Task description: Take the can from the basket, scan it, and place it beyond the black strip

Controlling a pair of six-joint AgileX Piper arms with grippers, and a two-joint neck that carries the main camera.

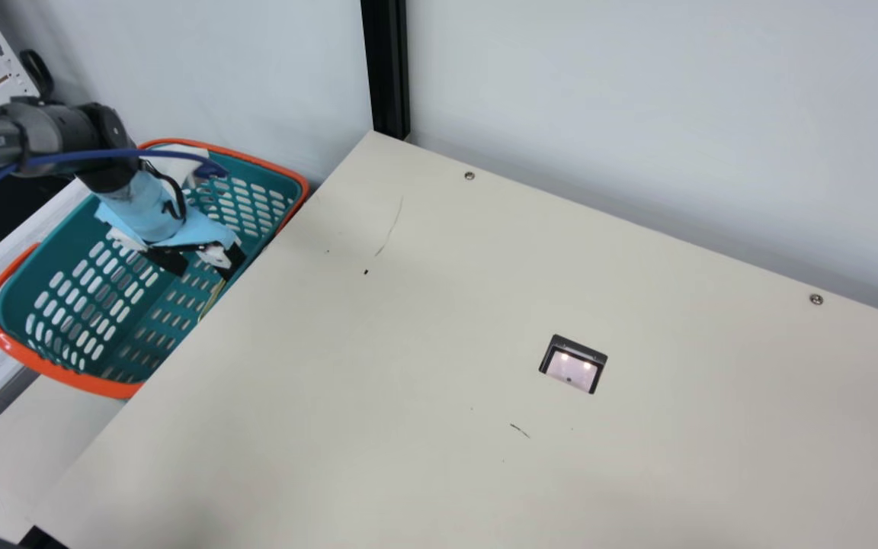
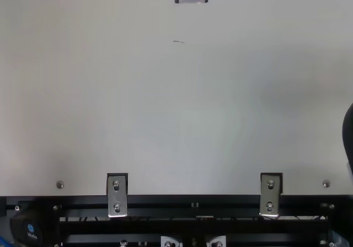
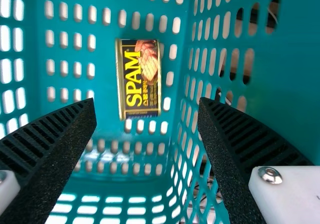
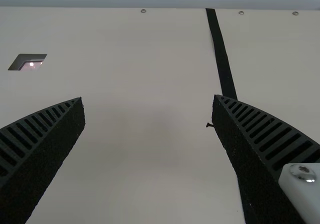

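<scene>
My left gripper (image 3: pixel 147 103) has its ribbed fingers (image 3: pixel 50 139) spread wide with nothing between them, and they point down into the basket (image 1: pixel 104 386). Past the fingertips, in line with the gap and apart from both, lies the can (image 3: pixel 139 79), with its broad labelled face toward my wrist and its long sides nearly lined up with my fingers. It rests inside the basket, near one perforated wall. So I judge that I am at the picking step, lined up but without a grip. Next I need to go deeper, one finger down each long side, and close firmly around the middle; the finger by the wall may scrape or snag in the slots, so I should favour the other side a little. After that comes a straight lift clear of the rim. Farther off, set in the cream table (image 1: pixel 408 343), the scanner window (image 1: pixel 572 366) glows, and I would have to turn the can's code toward it; I cannot tell which face carries that. Beyond, over the table, my right gripper (image 4: pixel 148 98) also holds its fingers well apart, empty, near the black strip (image 4: pixel 220 54), past which the can must end up, probably after a handover.
</scene>
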